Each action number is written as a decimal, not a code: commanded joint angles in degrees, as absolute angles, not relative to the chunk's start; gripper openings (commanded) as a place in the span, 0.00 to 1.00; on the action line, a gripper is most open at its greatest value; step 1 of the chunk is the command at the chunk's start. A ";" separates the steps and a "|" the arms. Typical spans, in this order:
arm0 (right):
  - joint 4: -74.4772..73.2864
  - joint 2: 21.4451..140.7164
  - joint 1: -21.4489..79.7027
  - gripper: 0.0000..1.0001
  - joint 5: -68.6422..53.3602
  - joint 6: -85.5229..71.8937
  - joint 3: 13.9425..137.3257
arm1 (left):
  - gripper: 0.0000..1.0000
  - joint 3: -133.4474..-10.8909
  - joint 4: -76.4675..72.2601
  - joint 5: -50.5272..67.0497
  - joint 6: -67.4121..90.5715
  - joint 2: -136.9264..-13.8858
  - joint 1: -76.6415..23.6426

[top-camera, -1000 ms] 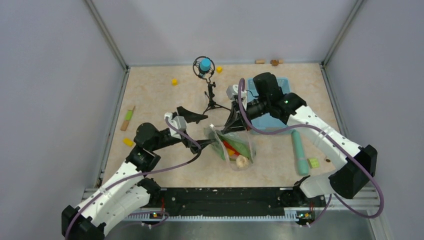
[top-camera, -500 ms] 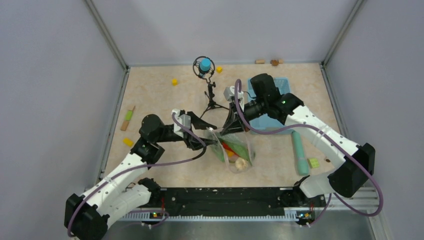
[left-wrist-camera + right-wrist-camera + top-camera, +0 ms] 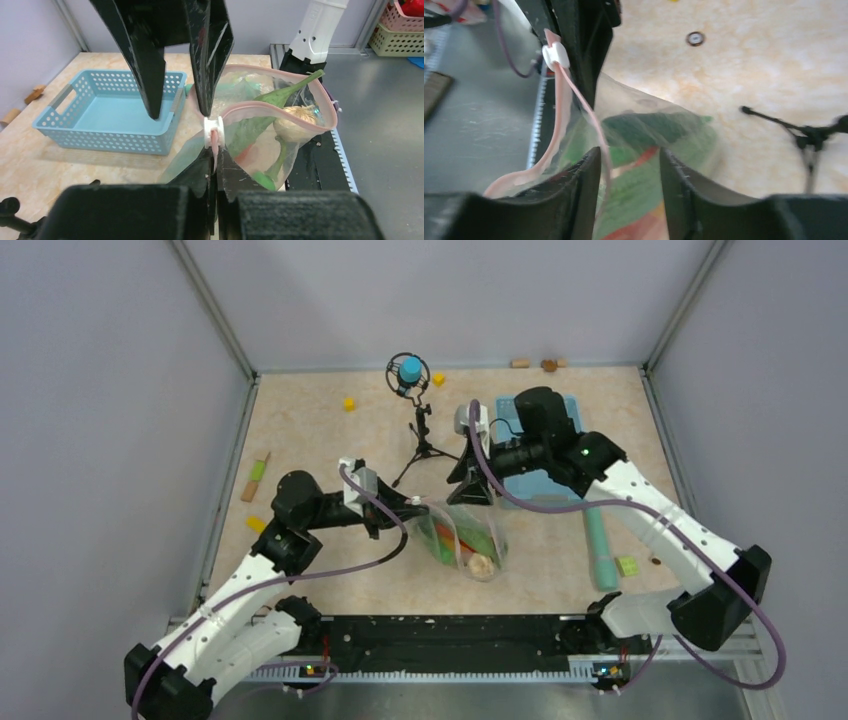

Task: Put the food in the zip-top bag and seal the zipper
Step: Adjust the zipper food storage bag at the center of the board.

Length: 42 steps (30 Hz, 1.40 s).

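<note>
The zip-top bag (image 3: 470,540) lies mid-table, its mouth gaping in the left wrist view. Through the clear plastic I see the food: a green leafy vegetable, a beige bulb (image 3: 296,122) and red and orange pieces (image 3: 443,538). My left gripper (image 3: 405,508) (image 3: 216,160) is shut on the pink zipper (image 3: 280,70) just below its white slider (image 3: 213,131). My right gripper (image 3: 470,492) (image 3: 629,165) hangs open over the bag's far side. The pink edge runs loosely past its left finger (image 3: 586,185).
A light blue basket (image 3: 105,112) stands behind the bag, partly under the right arm. A tripod with a blue-headed device (image 3: 409,370) is just beyond. A teal cylinder (image 3: 598,545), small yellow cubes (image 3: 349,403) and a green-and-wood stick (image 3: 256,477) lie around.
My left gripper moved in and shut on the zipper end by the slider. My right gripper went from shut to open, let go of the bag edge and drew back.
</note>
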<state>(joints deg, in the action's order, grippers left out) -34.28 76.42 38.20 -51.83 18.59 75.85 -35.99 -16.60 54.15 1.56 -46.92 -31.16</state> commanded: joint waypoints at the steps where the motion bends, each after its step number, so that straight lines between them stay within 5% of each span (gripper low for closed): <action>1: -27.46 67.61 38.41 0.55 -40.93 14.36 74.96 | 0.00 -36.75 -15.13 49.54 0.88 -43.84 -31.01; 8: -13.12 61.68 38.41 0.69 -46.80 4.59 67.31 | 0.00 -42.48 -7.34 42.17 4.02 -45.67 -31.30; 20: -8.72 71.13 38.83 0.65 -44.13 -5.35 76.32 | 0.00 -59.08 9.25 24.56 7.03 -51.60 -33.31; 32: -6.43 59.98 38.85 0.65 -28.29 -5.78 66.43 | 0.00 -56.10 8.95 28.79 5.65 -48.84 -34.10; 42: 0.91 65.02 38.84 0.63 -45.68 -7.86 67.41 | 0.00 -55.28 8.00 30.16 6.35 -48.83 -34.33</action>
<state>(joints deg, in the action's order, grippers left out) -4.91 61.30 38.50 -38.20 -5.67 65.67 -54.41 13.65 28.75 5.91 -49.25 -34.02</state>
